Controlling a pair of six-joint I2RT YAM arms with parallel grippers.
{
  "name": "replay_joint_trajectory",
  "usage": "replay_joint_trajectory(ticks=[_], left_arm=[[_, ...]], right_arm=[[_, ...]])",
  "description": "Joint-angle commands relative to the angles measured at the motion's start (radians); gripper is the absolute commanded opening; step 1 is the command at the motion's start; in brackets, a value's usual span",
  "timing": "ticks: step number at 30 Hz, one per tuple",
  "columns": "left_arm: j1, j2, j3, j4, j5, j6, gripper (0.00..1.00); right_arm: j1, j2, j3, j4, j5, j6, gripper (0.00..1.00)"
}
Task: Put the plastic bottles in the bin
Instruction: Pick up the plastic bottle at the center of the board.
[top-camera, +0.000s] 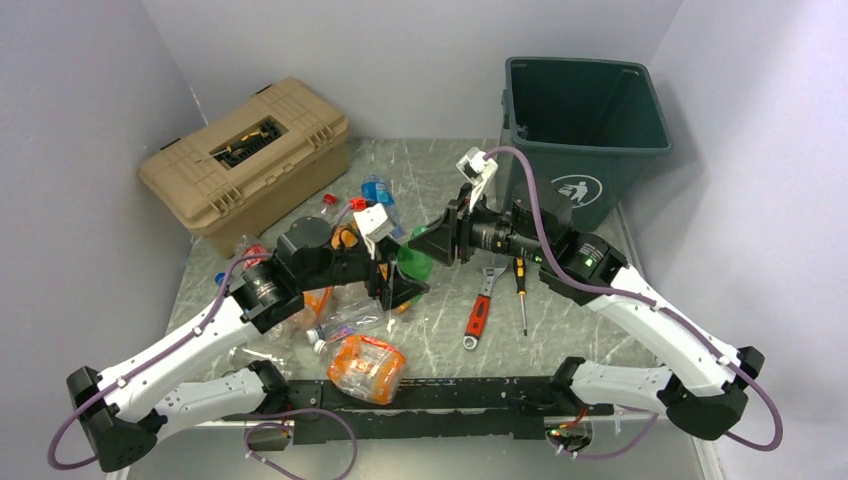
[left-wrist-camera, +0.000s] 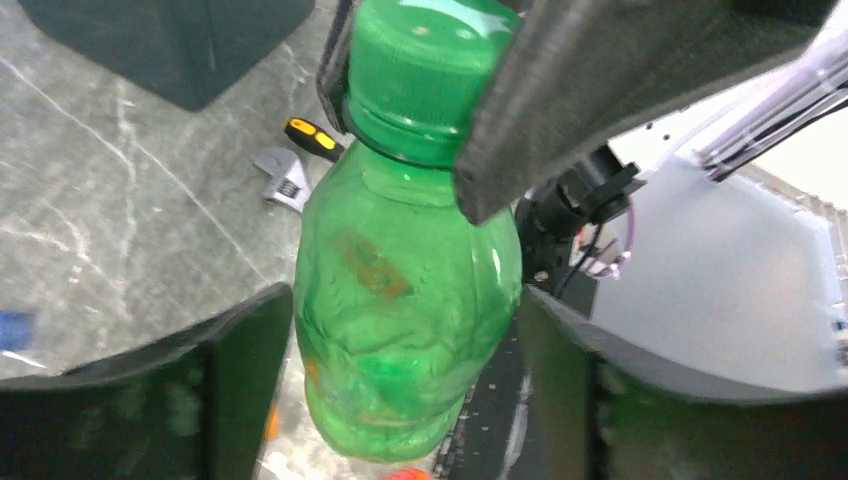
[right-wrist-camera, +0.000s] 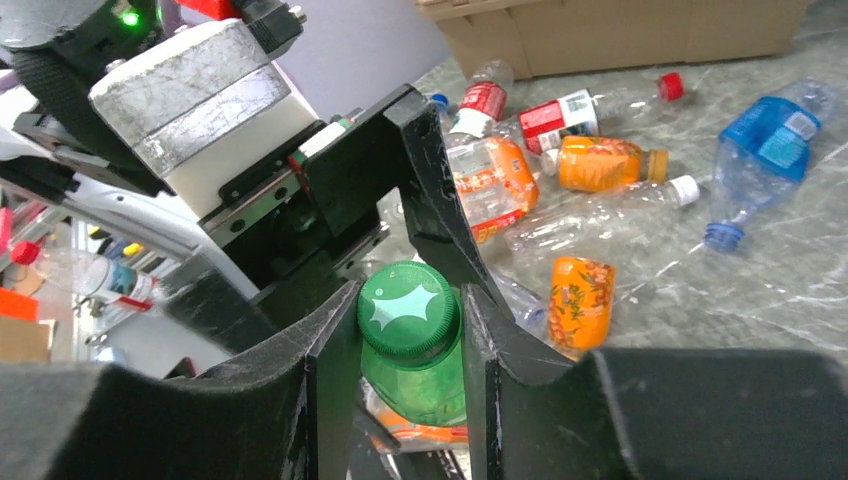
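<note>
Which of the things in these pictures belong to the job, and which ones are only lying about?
For the job:
- green bottle
- other crushed bottles
- bin

Only lying about:
- tan toolbox
- red-handled wrench
- screwdriver

Shows green on bottle (left-wrist-camera: 405, 300) and cap (right-wrist-camera: 410, 310) (pale starburst on top), dark green on bin (top-camera: 620, 170), tan on toolbox (top-camera: 275, 150).

wrench (top-camera: 478, 312) and screwdriver (top-camera: 521, 290) lie on the table (top-camera: 435, 338) before the open-topped bin (top-camera: 585, 110).
</note>
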Motion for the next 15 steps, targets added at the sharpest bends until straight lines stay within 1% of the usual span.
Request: replay_joint_trajectory(ticks=[1,4,6,8,10,11,12,14,15], left_arm=[[-0.004,-0.02,0.062,0.011,-0.064,-0.023,0.99],[-0.003,-0.07,0.077,-0.014,-0.136,-0.018,0.99],[-0.003,-0.116,0.089,-0.04,-0.209,0.006,0.99],[-0.003,-0.17,0.102,-0.066,-0.301,0.044,1.0],[-0.003,-0.216,0.094,-0.077,-0.404,0.085,0.99],[-0.004,-0.235,0.085,-0.078,-0.458,0.102,0.99],[-0.003,-0.254,0.075,-0.08,-0.511,0.123,1.0],[-0.002,-0.27,0.056,-0.092,-0.589,0.142,1.0],[-0.002,-0.277,0.045,-0.093,-0.616,0.148,1.0]], right_arm=[[-0.001,-0.038,0.018,0.031,0.087,-0.027,0.0],[-0.001,-0.05,0.087,-0.035,0.226,-0.087,0.0],[-0.002,-0.054,0.16,-0.072,0.383,-0.15,0.0],[-0.002,-0.05,0.216,-0.079,0.585,-0.233,0.0],[-0.003,-0.032,0.252,-0.023,0.804,-0.339,0.0],[-0.004,-0.016,0.261,0.032,0.964,-0.419,0.0],[-0.011,0.004,0.275,0.107,1.047,-0.498,0.0],[-0.055,0.047,0.305,0.198,1.112,-0.571,0.0],[-0.099,0.072,0.337,0.212,1.102,-0.563,0.0]])
